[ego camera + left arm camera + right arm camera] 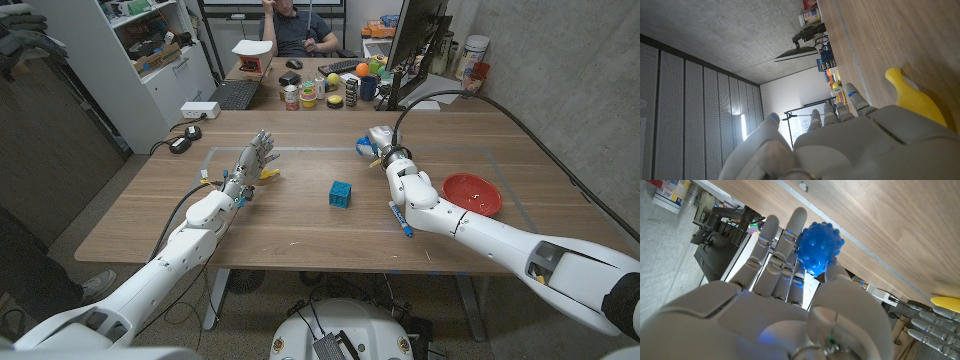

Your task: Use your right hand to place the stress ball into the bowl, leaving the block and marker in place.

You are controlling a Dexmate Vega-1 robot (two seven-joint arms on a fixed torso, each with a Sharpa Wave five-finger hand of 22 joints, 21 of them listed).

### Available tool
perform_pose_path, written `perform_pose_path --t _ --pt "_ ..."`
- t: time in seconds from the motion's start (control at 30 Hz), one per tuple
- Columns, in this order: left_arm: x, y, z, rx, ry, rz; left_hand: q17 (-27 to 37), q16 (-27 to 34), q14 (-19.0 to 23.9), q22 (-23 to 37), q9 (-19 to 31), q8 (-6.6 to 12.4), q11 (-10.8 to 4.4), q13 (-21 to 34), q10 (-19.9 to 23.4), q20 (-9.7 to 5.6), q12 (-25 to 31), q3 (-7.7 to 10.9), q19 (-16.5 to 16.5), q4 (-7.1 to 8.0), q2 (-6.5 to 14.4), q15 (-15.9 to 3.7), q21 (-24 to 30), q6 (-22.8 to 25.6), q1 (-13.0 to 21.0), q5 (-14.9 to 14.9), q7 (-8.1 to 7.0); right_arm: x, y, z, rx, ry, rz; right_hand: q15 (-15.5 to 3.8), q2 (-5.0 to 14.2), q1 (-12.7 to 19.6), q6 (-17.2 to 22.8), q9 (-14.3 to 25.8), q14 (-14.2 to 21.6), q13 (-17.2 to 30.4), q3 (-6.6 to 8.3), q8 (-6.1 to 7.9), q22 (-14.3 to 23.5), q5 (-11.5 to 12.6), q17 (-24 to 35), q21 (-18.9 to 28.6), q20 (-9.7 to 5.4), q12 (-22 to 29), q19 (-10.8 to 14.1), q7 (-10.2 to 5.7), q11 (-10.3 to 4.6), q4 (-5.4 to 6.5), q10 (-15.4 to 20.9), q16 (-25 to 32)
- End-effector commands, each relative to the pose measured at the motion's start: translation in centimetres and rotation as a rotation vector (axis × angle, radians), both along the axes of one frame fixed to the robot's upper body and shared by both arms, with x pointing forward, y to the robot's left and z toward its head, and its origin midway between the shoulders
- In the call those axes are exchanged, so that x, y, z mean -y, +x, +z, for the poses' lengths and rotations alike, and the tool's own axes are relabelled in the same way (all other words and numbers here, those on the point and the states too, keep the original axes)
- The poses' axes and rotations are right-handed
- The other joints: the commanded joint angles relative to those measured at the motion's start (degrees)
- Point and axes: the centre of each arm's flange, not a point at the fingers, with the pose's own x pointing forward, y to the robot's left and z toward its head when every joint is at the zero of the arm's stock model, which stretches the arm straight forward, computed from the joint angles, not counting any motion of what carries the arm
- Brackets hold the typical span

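The blue knobbly stress ball [362,147] [820,247] is held just above the table at the far middle. My right hand [382,140] [790,305] holds it, its fingers [782,240] stretched straight along one side and the thumb [837,277] at the other; the grip is closed on it. The red bowl [472,192] stands to the right, nothing in it. A blue block [341,194] sits at the table's middle. A blue marker [400,218] lies beside my right forearm. My left hand [255,157] [850,135] is at the left, fingers spread, holding nothing.
A yellow banana-shaped thing [268,173] [915,97] lies just beside my left hand. A second table [330,85] behind holds a keyboard, monitor and small clutter, with a person seated there. Pale tape lines [300,148] mark the wooden table.
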Motion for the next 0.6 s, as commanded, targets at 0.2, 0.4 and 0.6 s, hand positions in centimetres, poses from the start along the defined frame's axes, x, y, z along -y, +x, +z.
perform_pose_path --t 0.2,0.4,0.6 --pt "-0.3 0.4 0.2 0.003 0.000 0.000 0.2 0.0 -0.3 0.2 0.1 0.23 0.15 0.1 -0.4 -0.18 0.2 -0.15 0.4 -0.03 0.4 -0.20 -0.2 -0.5 0.2 0.4 -0.12 0.2 -1.7 1.5 0.145 -0.013 0.016 -0.78 3.02 4.4 1.3 0.4 -1.6 0.3 0.64 0.41 0.5 0.1 0.3 0.8 -0.68 -0.1 -0.3 -1.89 -3.88 0.02 3.4 -0.8" --pt "-0.4 0.4 0.2 0.004 0.000 0.000 0.2 0.0 -0.3 0.2 0.1 0.24 0.20 0.1 -0.4 -0.17 0.2 -0.19 0.4 -0.05 0.5 -0.15 -0.3 -0.5 0.2 0.4 -0.14 1.0 -2.2 2.2 0.157 -0.005 -0.002 -0.78 2.90 4.6 1.3 0.5 -2.0 0.1 0.78 0.53 0.7 0.1 0.3 1.0 -0.62 -0.3 -0.7 -1.98 -3.84 0.07 3.2 -1.2" --pt "-0.4 0.4 0.3 0.007 -0.001 -0.002 0.2 0.0 -0.3 0.2 0.1 0.23 0.20 0.1 -0.5 -0.16 0.2 -0.23 0.4 -0.05 0.5 -0.12 -0.4 -0.5 0.2 0.4 -0.16 2.2 -2.8 3.0 0.169 0.005 -0.030 -0.78 2.80 4.7 1.3 0.6 -2.1 0.0 0.85 0.60 0.8 0.1 0.4 1.3 -0.62 -0.4 -0.9 -2.02 -3.80 0.18 3.2 -1.4"
